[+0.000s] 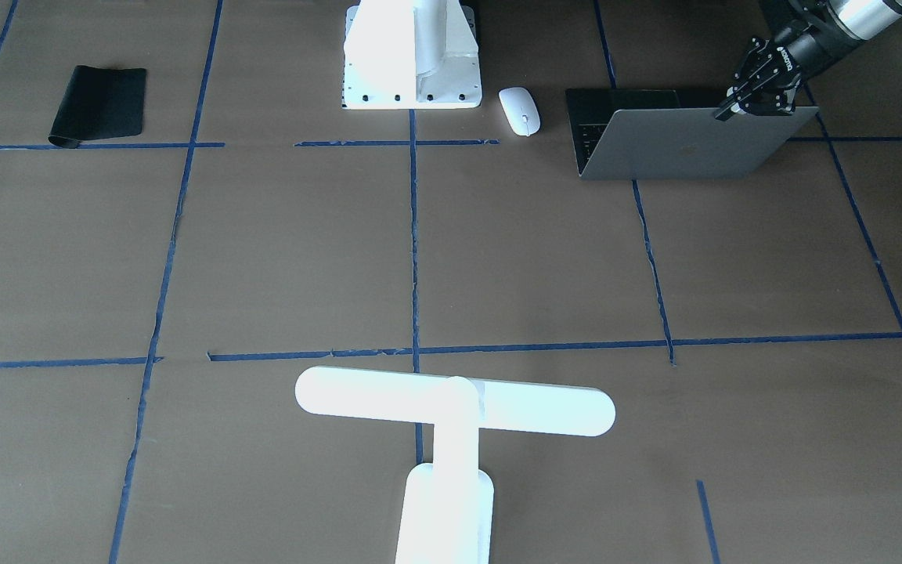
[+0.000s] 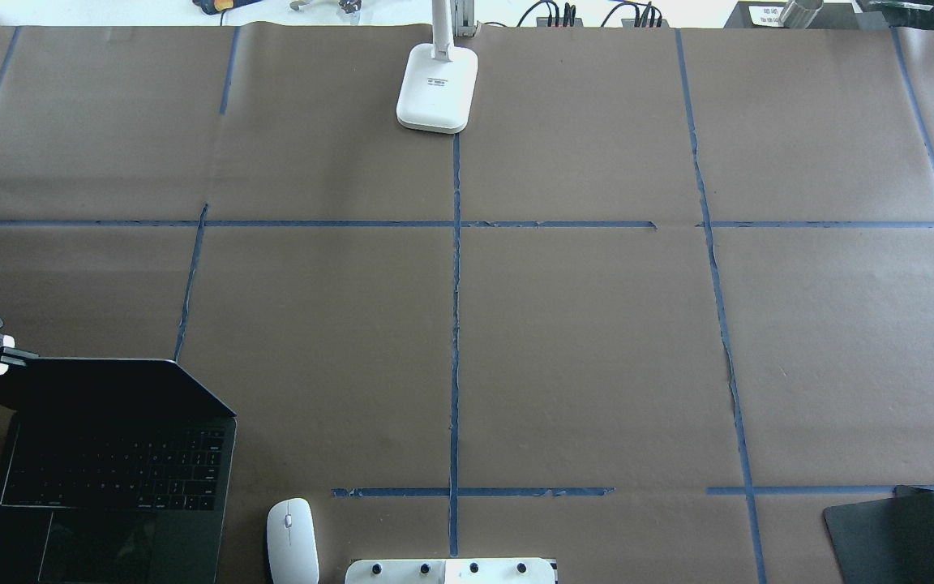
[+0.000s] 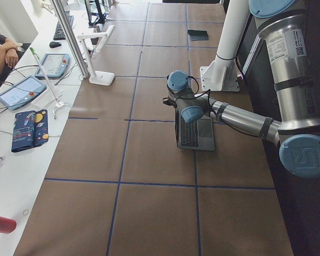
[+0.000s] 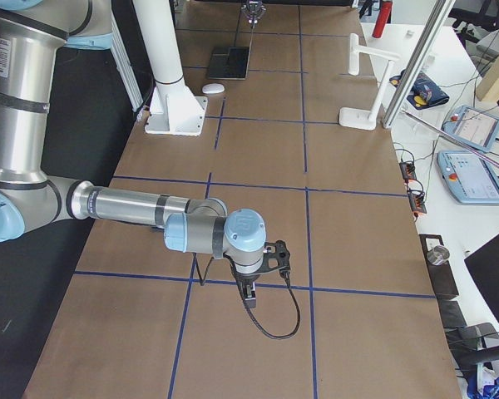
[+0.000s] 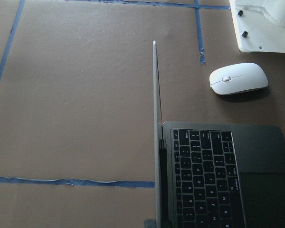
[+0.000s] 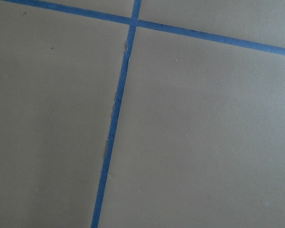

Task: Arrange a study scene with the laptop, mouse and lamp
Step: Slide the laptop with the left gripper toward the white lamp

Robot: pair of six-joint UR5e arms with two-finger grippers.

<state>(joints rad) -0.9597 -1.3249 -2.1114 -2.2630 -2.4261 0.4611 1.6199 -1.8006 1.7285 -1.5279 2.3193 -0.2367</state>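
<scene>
One lamp (image 1: 455, 407), one mouse (image 1: 520, 110), one laptop (image 1: 686, 145), lid pinched in left pincer (image 1: 733, 108); right pincer (image 4: 249, 298): cannot tell.

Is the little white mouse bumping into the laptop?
Apart. The left wrist view shows a strip of bare brown table between the mouse and the laptop.

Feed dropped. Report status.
Left gripper clamped on raised laptop lid. Right gripper over bare paper, state unclear. Mouse close beside laptop; lamp at far edge.
</scene>
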